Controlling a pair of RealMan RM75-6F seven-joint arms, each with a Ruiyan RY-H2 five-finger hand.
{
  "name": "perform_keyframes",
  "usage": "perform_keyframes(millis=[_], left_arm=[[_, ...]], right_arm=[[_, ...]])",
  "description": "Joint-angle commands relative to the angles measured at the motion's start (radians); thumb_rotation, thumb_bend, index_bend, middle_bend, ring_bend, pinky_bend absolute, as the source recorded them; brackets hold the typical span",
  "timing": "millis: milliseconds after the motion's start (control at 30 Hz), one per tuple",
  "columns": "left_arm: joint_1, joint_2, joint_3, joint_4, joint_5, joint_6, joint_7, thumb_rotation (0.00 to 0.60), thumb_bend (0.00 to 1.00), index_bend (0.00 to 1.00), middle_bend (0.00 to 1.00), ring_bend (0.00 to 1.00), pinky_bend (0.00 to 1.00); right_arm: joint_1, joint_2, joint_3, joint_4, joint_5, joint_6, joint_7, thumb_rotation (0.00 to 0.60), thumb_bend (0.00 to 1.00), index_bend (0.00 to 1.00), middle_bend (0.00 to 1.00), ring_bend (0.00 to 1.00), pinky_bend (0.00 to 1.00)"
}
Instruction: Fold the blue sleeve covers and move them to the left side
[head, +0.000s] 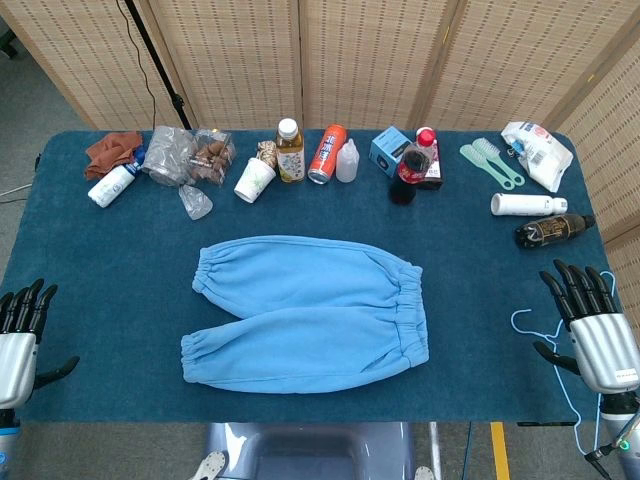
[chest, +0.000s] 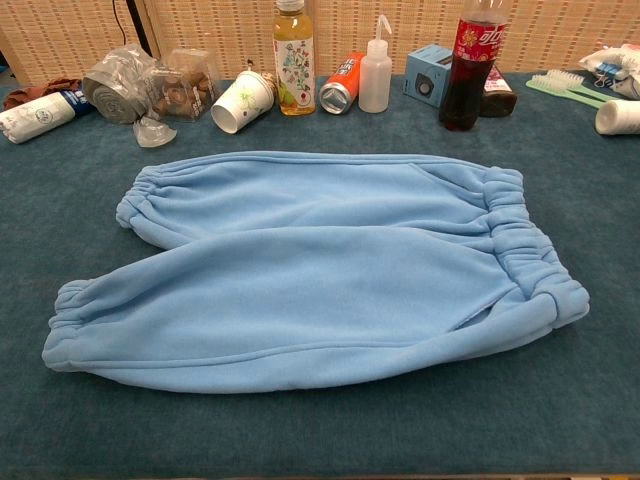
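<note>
Unfolded yet, two blue sleeve covers (head: 305, 310) lie side by side mid-tabletop (head: 100, 240); left hand (head: 18, 340) and right hand (head: 595, 325) wait empty, fingers spread, at the edges.

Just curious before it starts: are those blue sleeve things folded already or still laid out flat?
Laid out flat, unfolded: the two blue sleeve covers lie side by side at full length.

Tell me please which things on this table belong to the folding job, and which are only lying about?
Belong to the job:
- blue sleeve covers, lying flat and unfolded side by side
- left hand and right hand, both open, off the cloth

Only lying about:
- paper cup
- tea bottle
- orange can
- cola bottle
- green brushes
- brown cloth
</note>
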Motion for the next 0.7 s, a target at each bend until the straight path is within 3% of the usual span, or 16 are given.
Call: perform_keyframes(millis=[33,300,700], left_arm=[[-0.001,-0.001,0.001,0.0,0.001,-0.002,0.002,0.6,0.0,0.0,0.0,0.0,0.0],[-0.002,-0.002,0.0,0.001,-0.005,-0.007,0.002,0.6,0.0,0.0,0.0,0.0,0.0],[-0.01,-0.002,0.0,-0.004,-0.012,-0.025,0.008,0.6,0.0,0.0,0.0,0.0,0.0]], right_arm=[[0.0,0.001,0.0,0.0,0.0,-0.001,0.001,0.6,0.0,0.0,0.0,0.0,0.0],[0.009,0.006,-0.017,-0.001,-0.024,-0.021,0.005,0.6,0.0,0.0,0.0,0.0,0.0],[0.1,-0.12,-0.105,0.193,-0.295,-0.003,0.118,0.6,0.0,0.09,0.0,0.0,0.0]])
